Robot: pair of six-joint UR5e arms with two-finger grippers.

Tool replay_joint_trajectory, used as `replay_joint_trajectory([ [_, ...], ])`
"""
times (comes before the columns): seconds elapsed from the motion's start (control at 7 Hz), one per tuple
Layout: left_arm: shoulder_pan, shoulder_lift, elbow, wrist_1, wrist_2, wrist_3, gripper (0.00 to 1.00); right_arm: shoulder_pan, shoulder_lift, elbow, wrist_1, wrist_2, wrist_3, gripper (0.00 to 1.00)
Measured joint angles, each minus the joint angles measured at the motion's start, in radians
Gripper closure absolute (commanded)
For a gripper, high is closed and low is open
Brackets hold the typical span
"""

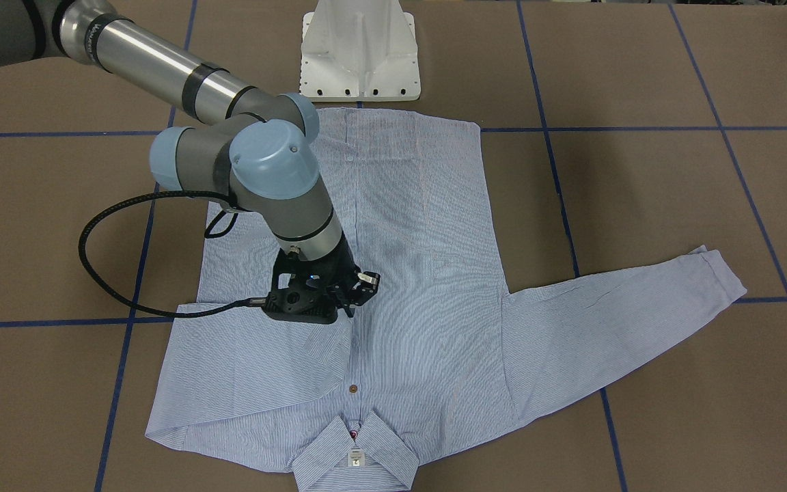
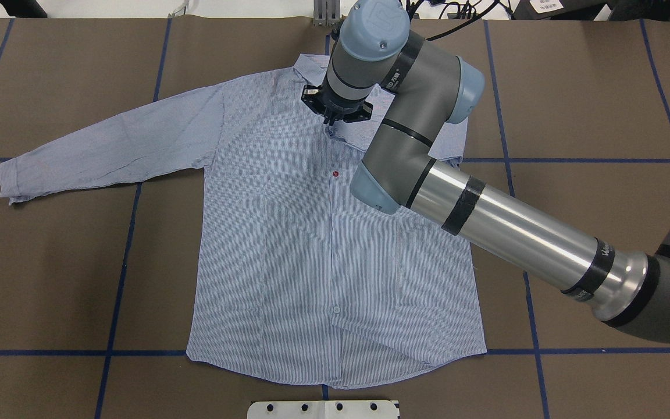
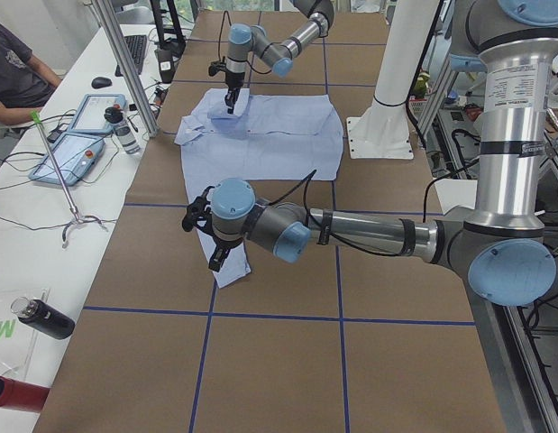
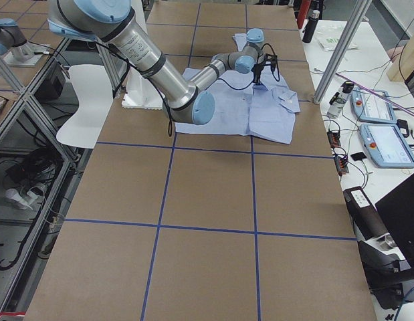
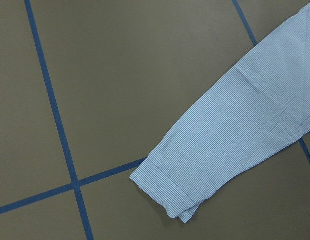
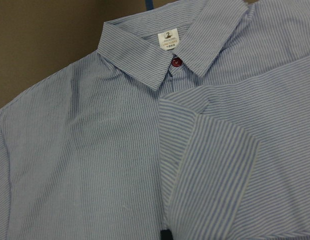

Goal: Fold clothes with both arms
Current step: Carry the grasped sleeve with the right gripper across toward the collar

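Right gripper (image 1: 352, 297) stood over one striped shirt (image 1: 421, 287) spread on the table (image 1: 639, 205), one sleeve (image 1: 243, 362) folded in, one outstretched; left gripper (image 3: 215, 260) hung by that cuff (image 5: 170, 195). Both grippers' open-or-closed state couldn't be told.

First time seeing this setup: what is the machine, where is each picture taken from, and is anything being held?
This is a robot with two arms, the right arm and the left arm, at a brown table; each ends in a two-finger claw. Two pictures look down on the table, from behind the robot and from across it; two look along it from its ends; two come from wrist cameras. A striped shirt lies flat, buttons up. One sleeve stretches sideways; the other sleeve is folded over the chest. The right claw hangs over that fold; the left claw is above the stretched sleeve's end. Whether either grips cloth cannot be told.
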Motion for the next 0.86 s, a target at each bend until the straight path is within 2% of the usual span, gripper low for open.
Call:
replay_joint_trajectory([
  [0.86, 0.002, 0.0, 0.0, -0.001, 0.0, -0.001, 0.0, -0.063, 0.098, -0.149, 0.101, -0.086, 0.053, 1.0],
])
